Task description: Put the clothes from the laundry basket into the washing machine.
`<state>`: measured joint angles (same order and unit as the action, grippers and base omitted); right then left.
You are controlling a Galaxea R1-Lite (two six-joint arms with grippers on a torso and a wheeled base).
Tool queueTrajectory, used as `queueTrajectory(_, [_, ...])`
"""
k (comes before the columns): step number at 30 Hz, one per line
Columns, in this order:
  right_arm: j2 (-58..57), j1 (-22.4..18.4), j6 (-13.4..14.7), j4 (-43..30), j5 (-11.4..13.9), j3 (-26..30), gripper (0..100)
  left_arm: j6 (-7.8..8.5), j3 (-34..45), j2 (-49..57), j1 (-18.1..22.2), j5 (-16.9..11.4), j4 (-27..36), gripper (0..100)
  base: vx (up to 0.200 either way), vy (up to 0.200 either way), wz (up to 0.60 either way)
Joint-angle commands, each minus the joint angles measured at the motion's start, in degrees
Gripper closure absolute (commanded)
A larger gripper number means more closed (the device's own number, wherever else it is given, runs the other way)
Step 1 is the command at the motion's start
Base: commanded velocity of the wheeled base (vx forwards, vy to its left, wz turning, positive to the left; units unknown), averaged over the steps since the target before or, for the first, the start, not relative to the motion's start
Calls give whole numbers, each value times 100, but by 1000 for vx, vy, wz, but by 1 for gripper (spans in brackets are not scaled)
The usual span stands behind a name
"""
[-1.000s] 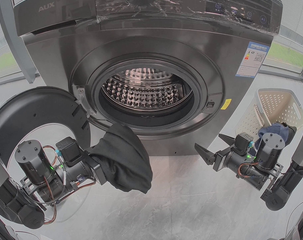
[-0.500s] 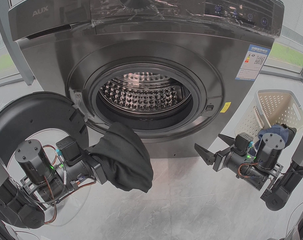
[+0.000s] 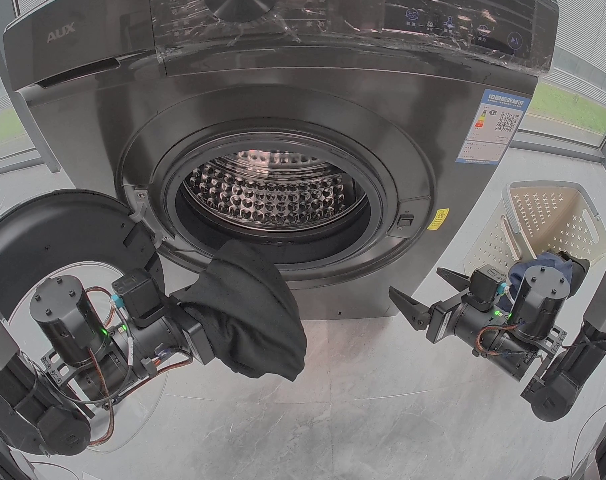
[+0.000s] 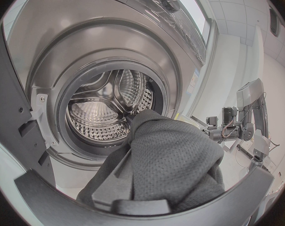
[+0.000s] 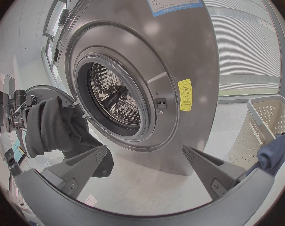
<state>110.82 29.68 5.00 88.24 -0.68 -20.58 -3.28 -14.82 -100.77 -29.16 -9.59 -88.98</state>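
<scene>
In front of the washing machine (image 3: 303, 88), whose round door (image 3: 56, 235) hangs swung wide to the robot's left, the steel drum (image 3: 269, 195) lies exposed with its dimpled wall showing. The left end effector (image 3: 213, 321) is clamped on a black garment (image 3: 249, 315), and the cloth drapes over the fingers so that they are mostly hidden. The bunched top of the garment sits just at the lower rim of the drum opening, while its loose lower part hangs down in front of the machine's lower panel, above the pale floor (image 3: 356, 395). In the left wrist view the cloth rises against the lower right part of the opening. The right end effector (image 3: 428, 295) hangs low beside the machine's right front corner, its two fingers (image 5: 86, 164) spread apart with nothing between them, pointing toward the machine. Behind that arm, to the right of the machine, the beige laundry basket (image 3: 556, 215) stands on the floor. A blue garment (image 3: 546, 261) is heaped in it against its front edge.
</scene>
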Motion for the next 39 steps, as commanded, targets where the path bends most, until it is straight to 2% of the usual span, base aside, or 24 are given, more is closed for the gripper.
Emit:
queueTrajectory(1, [9,11,1,1,-2,1,0,-6,-12,-22,24,1,-23,100,200,0,0])
queueTrajectory(5, [-8,20,10,1,-2,63,0,-6,-12,-22,7,1,-23,100,200,0,0])
queueTrajectory(23, [-52,55,-8,1,24,115,0,38,-161,-119,-28,28,-23,100,0,0,0])
queueTrajectory(24, [-52,73,-8,1,16,89,0,-15,-319,-233,-125,45,-23,100,0,0,0])
queueTrajectory(26, [-61,143,-8,1,16,89,0,-41,-574,-373,-283,177,-23,100,0,0,0])
queueTrajectory(30, [-61,204,1,1,7,124,0,-94,-1409,-1103,-459,836,-32,100,0,0,0])
queueTrajectory(34, [-114,310,10,1,-11,168,0,-32,-1901,-1648,-494,915,-23,100,0,0,0])
queueTrajectory(39, [-175,319,10,1,-11,168,0,-112,-2692,-1999,-257,995,-14,100,0,0,0])
